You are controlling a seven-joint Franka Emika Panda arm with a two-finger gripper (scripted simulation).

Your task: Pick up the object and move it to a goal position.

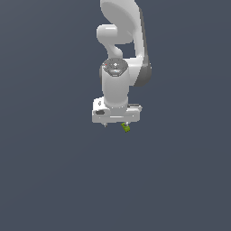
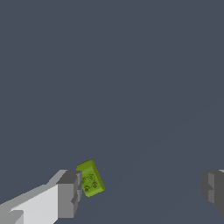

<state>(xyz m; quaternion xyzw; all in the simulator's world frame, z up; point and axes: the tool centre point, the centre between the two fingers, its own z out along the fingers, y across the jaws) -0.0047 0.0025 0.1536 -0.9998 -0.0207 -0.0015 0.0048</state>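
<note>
Wrist view: end effector (image 2: 140,190) is seen spread wide, nothing gripped. Lime-green brick (image 2: 90,178), studs up, is seen tilted, right against the inner face of one finger (image 2: 69,194); the other finger (image 2: 213,188) is well apart from it. In the exterior view the brick (image 1: 126,127) is seen just under the white end effector (image 1: 116,122), toward the exterior view's right. Task judged early: brick not grasped, not lifted, transport to goal left to do. No goal marker is shown. No containers are seen. Desk (image 1: 54,180) is seen as plain grey-blue.
</note>
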